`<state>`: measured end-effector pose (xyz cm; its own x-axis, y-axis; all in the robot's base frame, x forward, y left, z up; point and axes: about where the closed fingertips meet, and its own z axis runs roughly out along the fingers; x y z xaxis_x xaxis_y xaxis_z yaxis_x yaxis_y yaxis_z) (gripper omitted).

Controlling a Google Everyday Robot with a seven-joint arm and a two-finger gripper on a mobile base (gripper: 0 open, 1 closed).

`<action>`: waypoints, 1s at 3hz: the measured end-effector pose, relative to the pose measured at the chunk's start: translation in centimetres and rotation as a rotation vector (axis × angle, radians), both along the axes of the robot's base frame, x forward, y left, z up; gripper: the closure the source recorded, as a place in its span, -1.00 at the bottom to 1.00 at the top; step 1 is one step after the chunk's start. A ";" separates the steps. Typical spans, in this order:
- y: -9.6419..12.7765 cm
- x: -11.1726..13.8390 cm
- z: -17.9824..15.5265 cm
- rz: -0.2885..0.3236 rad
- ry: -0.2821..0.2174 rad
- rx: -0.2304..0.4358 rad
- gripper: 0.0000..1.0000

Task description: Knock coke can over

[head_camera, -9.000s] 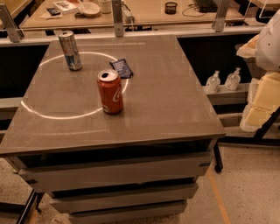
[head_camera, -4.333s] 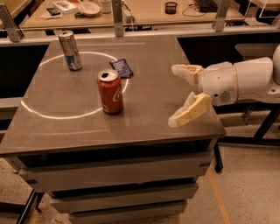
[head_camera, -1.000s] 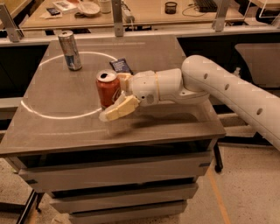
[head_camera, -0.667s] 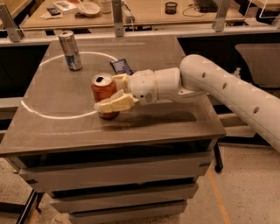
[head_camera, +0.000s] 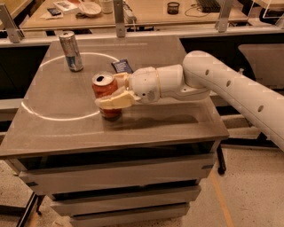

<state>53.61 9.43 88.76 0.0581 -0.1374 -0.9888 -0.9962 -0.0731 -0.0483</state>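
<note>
The red coke can (head_camera: 104, 90) stands on the grey table (head_camera: 168, 119), left of the middle, and leans slightly to the left. My gripper (head_camera: 117, 91) reaches in from the right on a white arm (head_camera: 230, 88) and is closing on the can. Its near finger (head_camera: 113, 101) lies across the front of the can and touches it. The far finger (head_camera: 122, 79) sits just behind the can's right side. The middle of the can's front is hidden by the near finger.
A taller silver-and-blue can (head_camera: 71, 51) stands at the back left of the table. A dark blue packet (head_camera: 122, 66) lies just behind the gripper. A bright ring of light (head_camera: 57, 117) marks the table's left half. A cluttered desk (head_camera: 146, 11) runs behind the table.
The arm swung in from the right across the table to the coke can. In the last second the gripper was closing on the can.
</note>
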 end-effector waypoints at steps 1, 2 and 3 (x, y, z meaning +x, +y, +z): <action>-0.8 0.7 2.8 0.011 -0.056 -0.086 1.00; -2.1 1.7 6.3 0.031 -0.125 -0.240 1.00; -2.7 2.1 8.7 0.058 -0.171 -0.452 1.00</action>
<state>55.73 6.77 97.42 0.2350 -0.5428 -0.8063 -0.9703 -0.1794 -0.1620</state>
